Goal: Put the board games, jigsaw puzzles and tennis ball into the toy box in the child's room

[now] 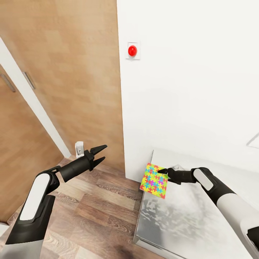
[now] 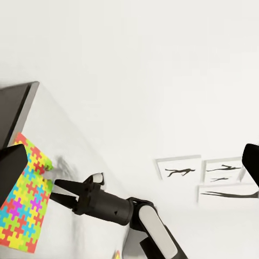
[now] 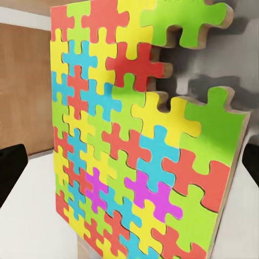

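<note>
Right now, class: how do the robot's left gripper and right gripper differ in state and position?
The left gripper is open and empty; the right gripper pinches the jigsaw puzzle by its edge. The left gripper hangs over the wood floor; the right gripper is over the table. Both are black and two-fingered.

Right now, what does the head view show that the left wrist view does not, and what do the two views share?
Head view alone: the left gripper, open and empty over the wood floor, a wooden door, and a red button on the wall.

Left wrist view alone: framed black silhouette prints on the white wall.

Both: the right gripper shut on a jigsaw puzzle, held above the end of the table.
</note>
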Controlling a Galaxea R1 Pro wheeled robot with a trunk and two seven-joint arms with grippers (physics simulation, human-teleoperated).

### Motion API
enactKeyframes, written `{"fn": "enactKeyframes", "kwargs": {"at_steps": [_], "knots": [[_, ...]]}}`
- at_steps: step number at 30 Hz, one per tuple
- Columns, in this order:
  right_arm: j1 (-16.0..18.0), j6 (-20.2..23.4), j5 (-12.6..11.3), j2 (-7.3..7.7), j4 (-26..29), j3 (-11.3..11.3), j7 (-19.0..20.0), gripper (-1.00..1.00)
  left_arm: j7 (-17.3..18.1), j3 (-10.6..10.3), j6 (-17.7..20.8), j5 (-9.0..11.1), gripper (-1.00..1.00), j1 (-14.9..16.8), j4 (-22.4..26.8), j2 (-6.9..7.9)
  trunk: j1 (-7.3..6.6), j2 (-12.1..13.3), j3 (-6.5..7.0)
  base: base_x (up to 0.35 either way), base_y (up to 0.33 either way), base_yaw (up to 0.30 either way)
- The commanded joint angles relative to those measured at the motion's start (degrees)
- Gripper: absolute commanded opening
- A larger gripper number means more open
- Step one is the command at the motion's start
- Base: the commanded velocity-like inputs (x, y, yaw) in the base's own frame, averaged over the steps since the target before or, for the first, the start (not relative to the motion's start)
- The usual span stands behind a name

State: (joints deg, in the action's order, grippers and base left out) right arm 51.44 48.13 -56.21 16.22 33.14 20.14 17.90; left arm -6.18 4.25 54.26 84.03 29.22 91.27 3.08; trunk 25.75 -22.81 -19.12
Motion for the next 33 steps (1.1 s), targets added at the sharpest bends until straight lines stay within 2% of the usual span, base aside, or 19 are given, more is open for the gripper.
{"fn": "enactKeyframes", "kwargs": {"at_steps": [1,33], "knots": [[0.07,0.0,0.32,0.08,0.0,0.25,0.44,1.0,-0.6,0.05,0.23,0.61,1.0,0.05,0.05,-0.01,0.03,-0.11,-0.1,0.0,0.0,0.018],[0.07,-0.14,0.32,0.18,-0.08,0.25,0.4,1.0,-0.8,0.05,0.19,0.61,1.0,0.05,0.05,-0.01,0.03,-0.11,-0.09,0.0,0.0,0.026]]}}
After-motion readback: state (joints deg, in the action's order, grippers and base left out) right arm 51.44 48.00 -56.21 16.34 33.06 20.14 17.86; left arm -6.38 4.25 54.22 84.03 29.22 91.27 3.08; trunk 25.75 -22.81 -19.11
